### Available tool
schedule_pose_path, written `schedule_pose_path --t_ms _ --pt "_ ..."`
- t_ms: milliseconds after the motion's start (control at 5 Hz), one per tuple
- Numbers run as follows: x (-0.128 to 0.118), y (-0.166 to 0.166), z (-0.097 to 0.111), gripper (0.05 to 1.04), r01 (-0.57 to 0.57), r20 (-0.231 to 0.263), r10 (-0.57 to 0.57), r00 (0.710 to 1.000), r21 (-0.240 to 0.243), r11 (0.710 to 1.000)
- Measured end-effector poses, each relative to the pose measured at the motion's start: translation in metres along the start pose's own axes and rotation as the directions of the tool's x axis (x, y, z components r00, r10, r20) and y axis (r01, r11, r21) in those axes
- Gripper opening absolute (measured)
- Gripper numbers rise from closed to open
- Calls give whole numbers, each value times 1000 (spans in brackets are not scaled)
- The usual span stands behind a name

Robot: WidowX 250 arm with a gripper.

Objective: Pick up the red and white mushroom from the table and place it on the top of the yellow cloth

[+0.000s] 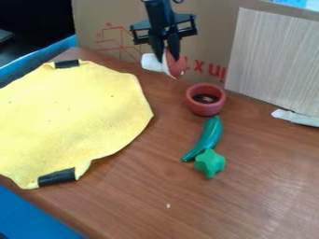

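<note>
End effector (166, 55) hangs nr the bench's far edge, pointing down, fingers closed on a white-and-red object (177, 66) — white part on the L, red on the R, held up in front of the cardboard (118, 25) w/ red print. Just below & to the R, by the far edge: a small red bowl (205, 108), upright, w/ sth dark & a pinkish bit inside. Nr side of bowl: a long green veg (211, 135), slightly curved, lying at a slant, its lower end beside a knobbly green piece (210, 163). Big yellow cloth (68, 116) lies flat along the bench's L edge, w/ black tape (66, 64) at its far end & another black strip (57, 177) at its nr end. Light wood-grain panel (274, 60) stands at the far R, w/ a whitish strip (296, 117) by its foot. Tiny white speck (168, 205) on the bench (249, 200), toward nr edge.
</note>
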State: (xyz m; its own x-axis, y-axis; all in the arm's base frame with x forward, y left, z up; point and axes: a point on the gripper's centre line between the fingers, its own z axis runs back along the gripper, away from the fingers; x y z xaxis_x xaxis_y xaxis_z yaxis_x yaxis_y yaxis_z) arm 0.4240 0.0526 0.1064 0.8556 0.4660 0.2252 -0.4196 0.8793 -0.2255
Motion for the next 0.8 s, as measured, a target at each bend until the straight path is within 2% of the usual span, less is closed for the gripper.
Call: schedule_pose_path --t_ms 200,400,600,800 --pt "-10 29 -8 251 -52 -4 53 999 95 994" --pt "-5 70 -6 251 -178 5 179 984 124 976" --pt "2 103 15 251 -295 40 292 956 116 948" --pt "11 126 27 249 -354 58 349 935 115 928"
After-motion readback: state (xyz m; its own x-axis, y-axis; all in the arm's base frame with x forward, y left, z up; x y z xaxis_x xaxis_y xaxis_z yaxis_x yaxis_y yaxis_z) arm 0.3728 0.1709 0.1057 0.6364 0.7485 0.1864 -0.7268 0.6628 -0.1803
